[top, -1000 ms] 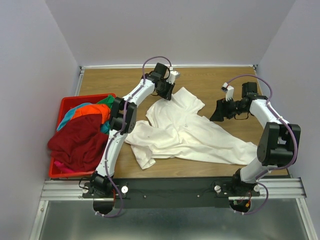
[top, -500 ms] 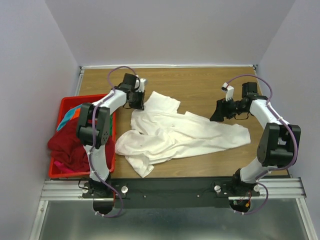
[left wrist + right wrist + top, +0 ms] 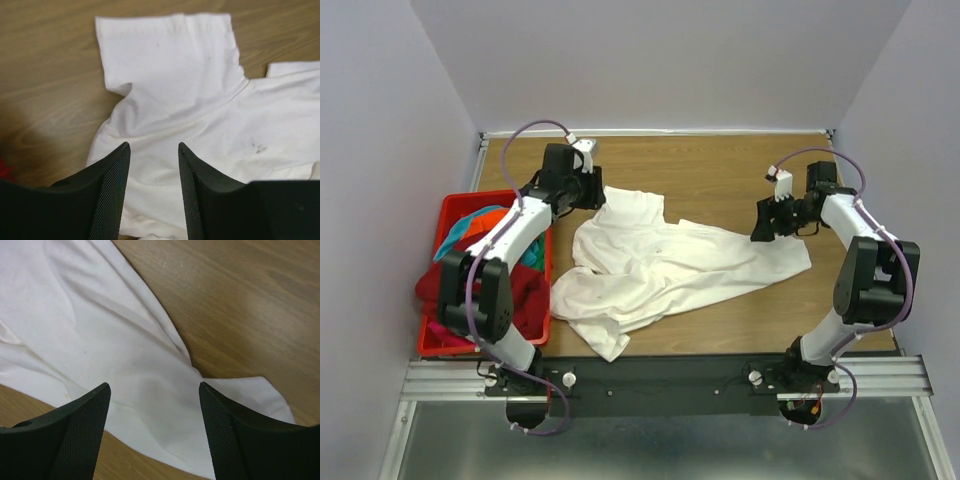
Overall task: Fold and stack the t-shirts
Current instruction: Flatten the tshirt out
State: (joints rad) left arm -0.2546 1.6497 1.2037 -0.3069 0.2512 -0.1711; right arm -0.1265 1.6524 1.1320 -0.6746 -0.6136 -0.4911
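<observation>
Bright even o/head light, soft shadows; white t-shirt sl. washed out; pics sharp.

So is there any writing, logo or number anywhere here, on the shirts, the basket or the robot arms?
No readable text anywhere.
The white t-shirt is plain, with only a few faint dark specks and no print.
The red basket, the left arm and the right arm show no legible label.

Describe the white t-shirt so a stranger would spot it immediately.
Look at the wooden table. Sprawled across its middle, right of the red basket, lies the white t-shirt. It is the only white garment, crumpled and outside the basket.
</observation>
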